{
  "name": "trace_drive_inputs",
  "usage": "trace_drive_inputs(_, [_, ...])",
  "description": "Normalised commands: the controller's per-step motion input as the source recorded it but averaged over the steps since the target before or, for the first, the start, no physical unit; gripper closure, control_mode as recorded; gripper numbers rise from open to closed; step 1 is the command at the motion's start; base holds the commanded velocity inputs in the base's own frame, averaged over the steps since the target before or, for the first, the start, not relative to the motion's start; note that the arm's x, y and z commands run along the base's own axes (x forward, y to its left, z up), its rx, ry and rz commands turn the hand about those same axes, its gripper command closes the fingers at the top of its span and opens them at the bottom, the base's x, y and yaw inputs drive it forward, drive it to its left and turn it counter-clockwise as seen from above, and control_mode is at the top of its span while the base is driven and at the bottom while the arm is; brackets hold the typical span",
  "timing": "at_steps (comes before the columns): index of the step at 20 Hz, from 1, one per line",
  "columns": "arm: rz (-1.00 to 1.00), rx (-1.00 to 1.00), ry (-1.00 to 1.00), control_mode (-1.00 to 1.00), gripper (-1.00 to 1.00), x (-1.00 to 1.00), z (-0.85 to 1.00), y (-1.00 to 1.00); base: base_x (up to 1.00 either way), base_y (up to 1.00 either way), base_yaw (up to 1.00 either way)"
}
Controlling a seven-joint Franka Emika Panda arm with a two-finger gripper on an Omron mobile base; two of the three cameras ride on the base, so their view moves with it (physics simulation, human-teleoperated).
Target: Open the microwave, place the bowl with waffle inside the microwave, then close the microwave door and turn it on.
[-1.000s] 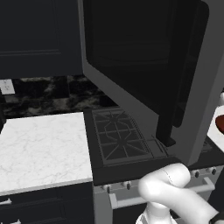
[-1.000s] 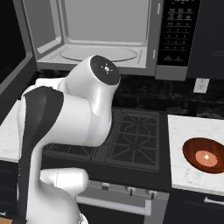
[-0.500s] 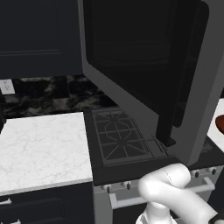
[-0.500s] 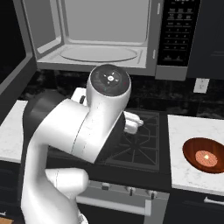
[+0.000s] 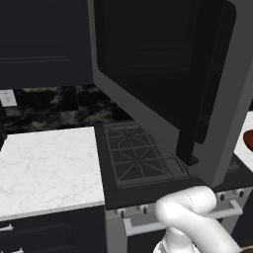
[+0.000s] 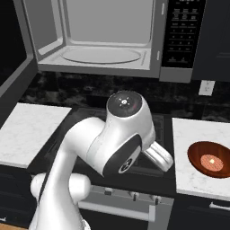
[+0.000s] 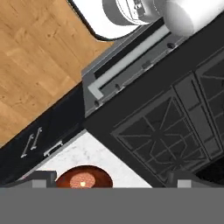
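The microwave (image 6: 103,40) hangs over the stove with its cavity open and a round turntable plate inside. The microwave door (image 5: 158,84) is swung out wide to the left, its black bar handle (image 5: 197,113) pointing toward me. The bowl (image 6: 210,159), reddish-brown, sits on the right counter with a waffle (image 6: 211,161) in it. Looking down from the hand, the bowl (image 7: 83,179) lies below and between the fingertips (image 7: 43,179). My gripper (image 7: 113,180) is open, high above the counter edge beside the stove, holding nothing.
A black gas stove (image 5: 133,153) fills the space under the microwave, with an oven handle (image 7: 127,59) at its front. White marble counters flank it on the left (image 5: 44,168) and right (image 6: 197,134). The open door juts over the stove's left side. Wooden floor (image 7: 35,57) lies in front.
The arm has swung to the right and lowered; its big joint now sits further right in the right base view. The door, the bowl and the base have not moved.
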Motion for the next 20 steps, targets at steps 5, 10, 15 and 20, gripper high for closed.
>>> trace_drive_inputs(5, [-0.39,0.26,0.26,-1.00,-1.00,0.08,-0.42,-0.99,0.00,0.00,0.00])
trace_drive_inputs(10, [-0.12,0.48,0.26,-1.00,-1.00,0.41,-0.65,-0.88,0.00,0.00,0.00])
trace_drive_inputs(15, [-0.06,0.38,0.17,-1.00,-1.00,0.47,-0.59,-0.64,0.00,0.00,0.00])
trace_drive_inputs(20, [-0.15,0.31,0.03,-1.00,-1.00,0.40,-0.48,-0.37,0.00,0.00,0.00])
